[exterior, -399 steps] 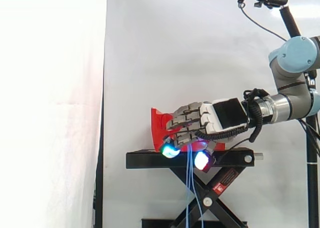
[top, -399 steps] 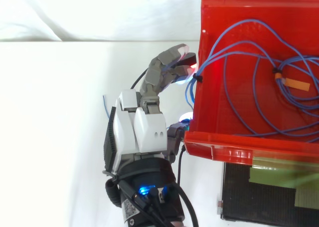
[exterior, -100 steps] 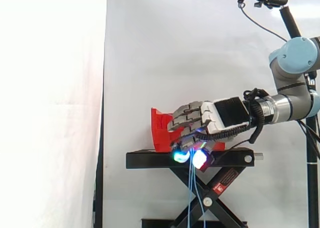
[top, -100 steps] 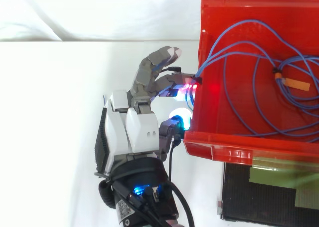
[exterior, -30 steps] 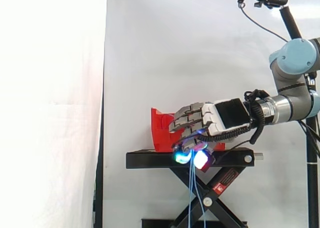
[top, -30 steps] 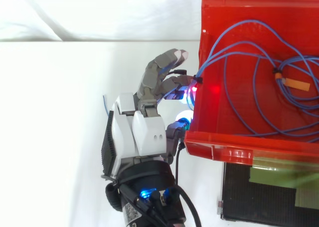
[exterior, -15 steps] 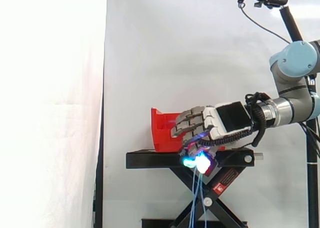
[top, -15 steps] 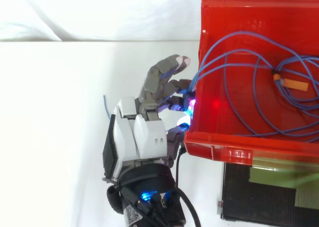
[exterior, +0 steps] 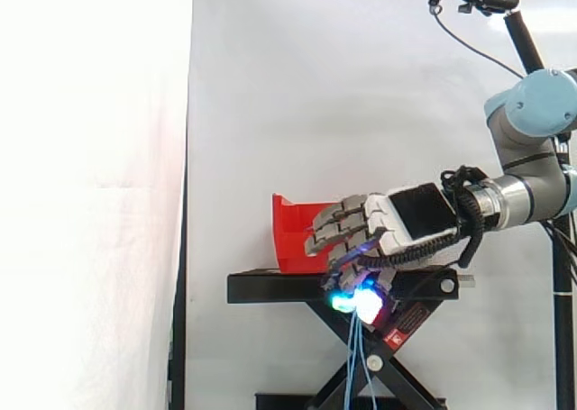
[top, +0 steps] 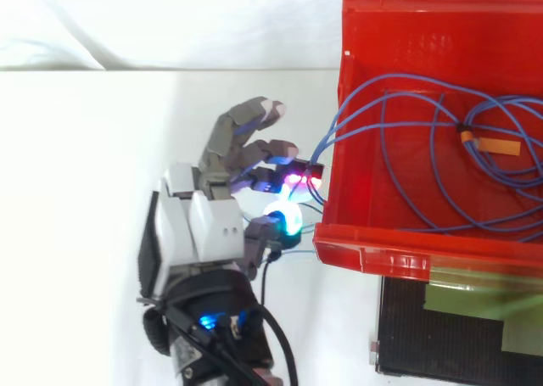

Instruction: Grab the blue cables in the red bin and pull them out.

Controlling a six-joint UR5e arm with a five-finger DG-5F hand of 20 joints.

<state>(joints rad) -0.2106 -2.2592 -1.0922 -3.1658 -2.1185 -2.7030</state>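
Blue cables (top: 335, 131) lie looped inside the red bin (top: 399, 252) and run over its wall to the hand (top: 197, 225). We see the hand just outside the bin, pinching them between thumb and curled fingers. From the side, they hang down past the black stand (exterior: 270, 288).

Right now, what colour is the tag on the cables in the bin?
Orange: the tag sits on the blue cables, clearest in the top view.

Hand (top: 199, 225) palm-down, fingers (top: 231, 140) curled, pinching blue cables (exterior: 353, 356).
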